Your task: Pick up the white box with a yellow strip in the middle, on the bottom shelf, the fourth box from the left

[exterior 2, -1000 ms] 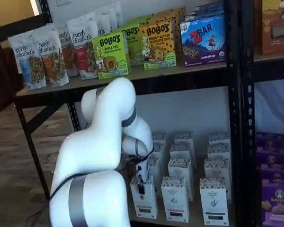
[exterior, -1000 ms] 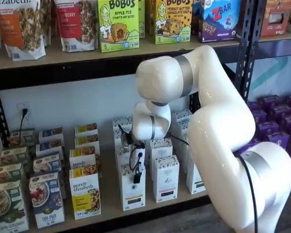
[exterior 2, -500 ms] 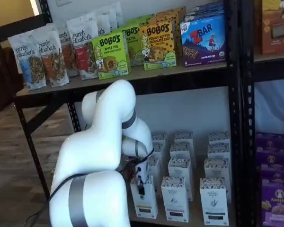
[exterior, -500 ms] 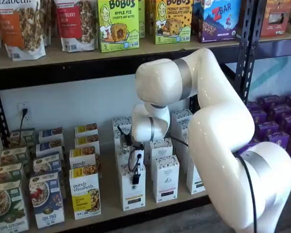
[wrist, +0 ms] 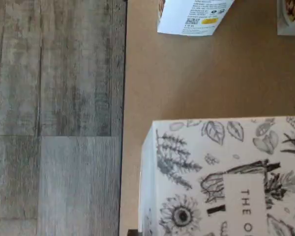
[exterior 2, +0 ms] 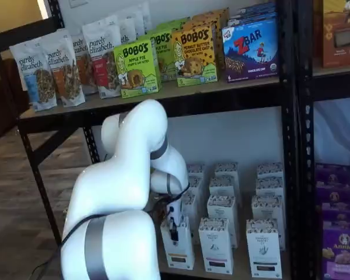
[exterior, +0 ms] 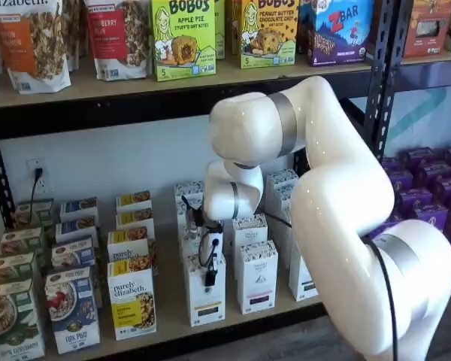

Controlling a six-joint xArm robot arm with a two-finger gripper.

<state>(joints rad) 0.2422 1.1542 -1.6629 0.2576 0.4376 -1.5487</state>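
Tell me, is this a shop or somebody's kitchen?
Probably a shop, or a mock-up of one. Black metal racks hold many copies of the same goods: rows of white boxes, granola bags and Bobo's boxes, all facing forward.

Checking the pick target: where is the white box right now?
In both shelf views the white box stands at the front edge of the bottom shelf, under the gripper, between the purely elizabeth box and a similar white carton.

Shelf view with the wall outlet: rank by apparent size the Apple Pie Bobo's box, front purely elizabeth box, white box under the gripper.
1. Bobo's box
2. purely elizabeth box and white box: look alike, so unranked; the gripper partly covers the white box.
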